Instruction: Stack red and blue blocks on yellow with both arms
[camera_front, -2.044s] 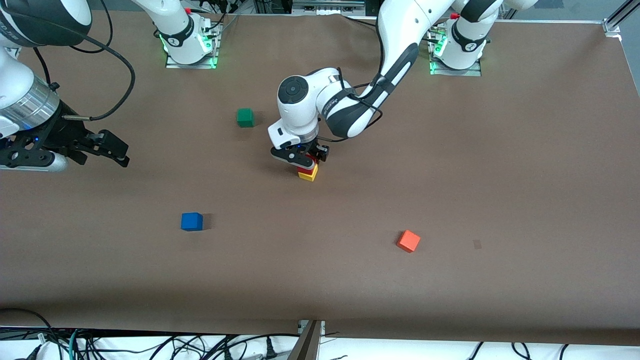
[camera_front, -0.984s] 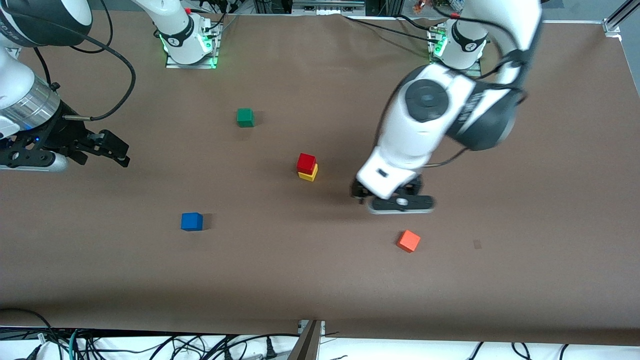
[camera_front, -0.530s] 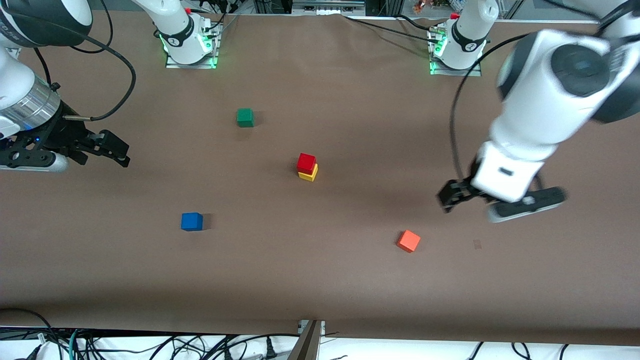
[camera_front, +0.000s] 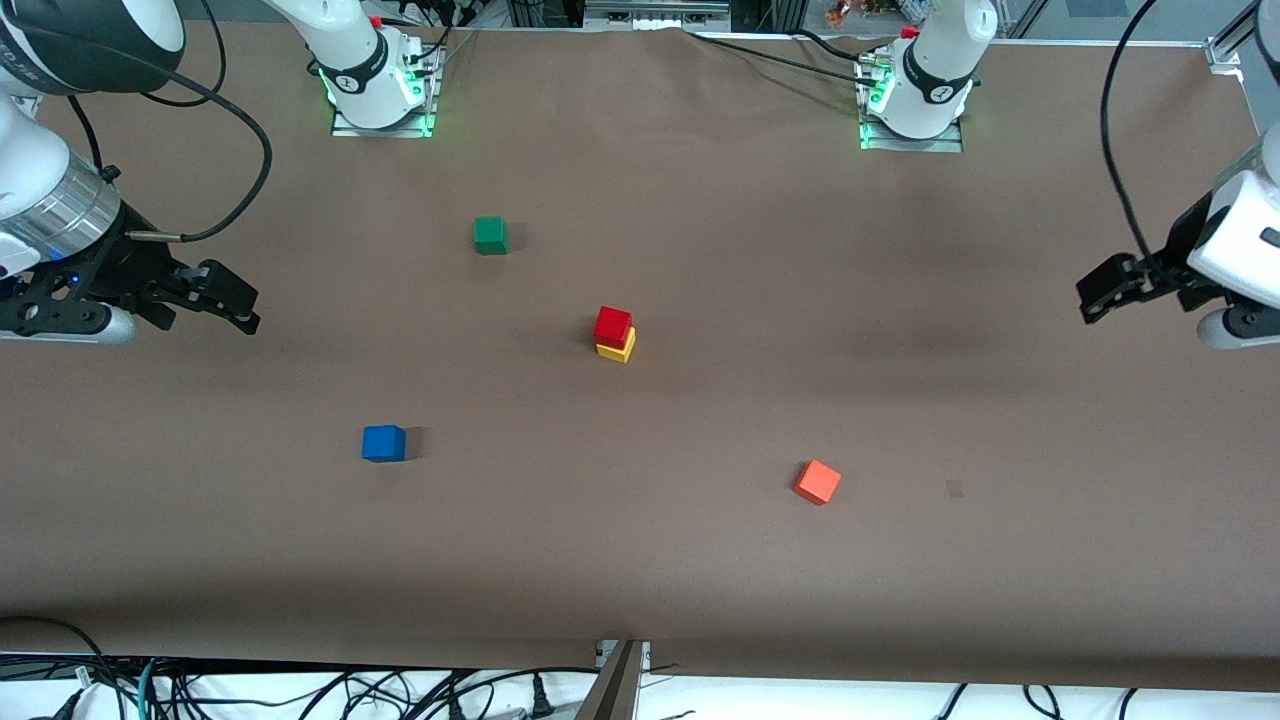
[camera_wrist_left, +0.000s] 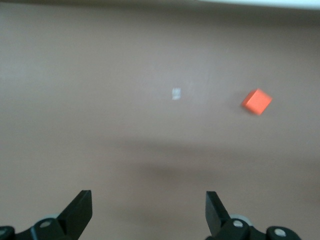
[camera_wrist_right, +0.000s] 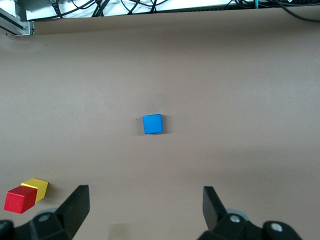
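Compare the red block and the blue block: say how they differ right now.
The red block sits on top of the yellow block; the blue block lies alone on the table, unstacked. The blue block is nearer the front camera and toward the right arm's end. Both look like equal-sized matte cubes, neither held.

My worktop (camera_front: 700, 560) wore a matt brown, paper-like covering. The red block (camera_front: 612, 325), yellow block (camera_front: 620, 349) and blue block (camera_front: 383, 443) looked matt and smooth. My arms' shells shone glossy white plastic.
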